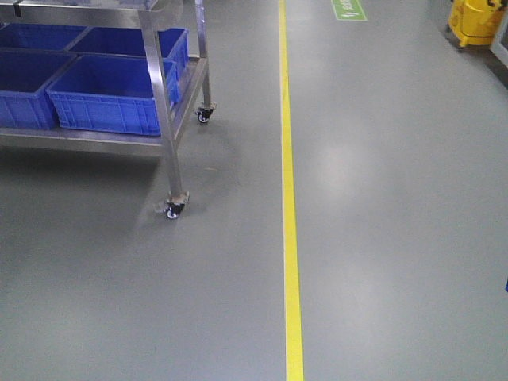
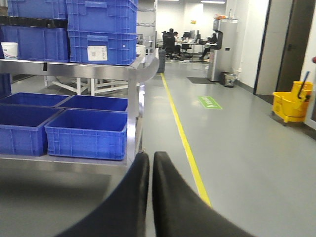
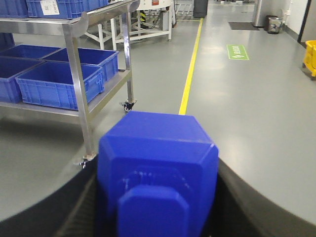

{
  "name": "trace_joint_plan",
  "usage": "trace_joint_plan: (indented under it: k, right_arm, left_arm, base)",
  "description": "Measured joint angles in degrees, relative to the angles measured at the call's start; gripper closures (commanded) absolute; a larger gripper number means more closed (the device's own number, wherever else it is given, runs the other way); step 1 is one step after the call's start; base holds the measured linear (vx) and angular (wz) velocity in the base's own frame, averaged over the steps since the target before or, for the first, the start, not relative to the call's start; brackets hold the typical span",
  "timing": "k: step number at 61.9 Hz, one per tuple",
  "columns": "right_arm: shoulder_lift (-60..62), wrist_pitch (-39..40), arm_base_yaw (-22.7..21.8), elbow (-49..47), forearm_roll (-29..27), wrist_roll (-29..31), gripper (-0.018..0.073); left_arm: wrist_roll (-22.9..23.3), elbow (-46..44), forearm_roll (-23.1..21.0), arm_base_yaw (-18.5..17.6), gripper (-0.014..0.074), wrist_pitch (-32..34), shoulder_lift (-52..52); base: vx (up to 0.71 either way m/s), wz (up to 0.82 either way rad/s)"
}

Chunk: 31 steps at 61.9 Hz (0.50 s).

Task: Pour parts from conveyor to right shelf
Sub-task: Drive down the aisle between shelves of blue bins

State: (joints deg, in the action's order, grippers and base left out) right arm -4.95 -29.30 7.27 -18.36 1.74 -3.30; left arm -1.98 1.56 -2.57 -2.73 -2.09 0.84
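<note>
Bins (image 1: 107, 99) of ribbed blue plastic, open-topped, sit side by side on the lower tier of the steel left shelf, showing smooth inner walls. The right gripper (image 3: 158, 195) has its black jaws clamped on the glossy, bevelled blue part (image 3: 158, 148), over the grey floor (image 1: 381, 238), apart from the shelf. The left gripper (image 2: 151, 160) has its curved jaws together.

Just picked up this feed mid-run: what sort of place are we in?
Probably a factory or warehouse floor: a wheeled steel rack loaded with blue bins, a yellow lane line painted on the grey floor, and a yellow mop bucket by the wall. Far down the aisle sit office desks.
</note>
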Motion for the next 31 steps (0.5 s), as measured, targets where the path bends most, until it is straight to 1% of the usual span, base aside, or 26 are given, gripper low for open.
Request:
trace_joint_plan:
  k: [17, 31]
  right_arm:
    - [0.00, 0.00, 0.00, 0.00, 0.00, 0.00, 0.0565]
    - [0.00, 0.00, 0.00, 0.00, 0.06, 0.00, 0.0565]
  left_arm:
    - [0.00, 0.00, 0.00, 0.00, 0.0603, 0.00, 0.00]
    - [0.00, 0.00, 0.00, 0.00, 0.0603, 0.00, 0.00]
  base:
    - [0.65, 0.18]
    - [0.57, 0.17]
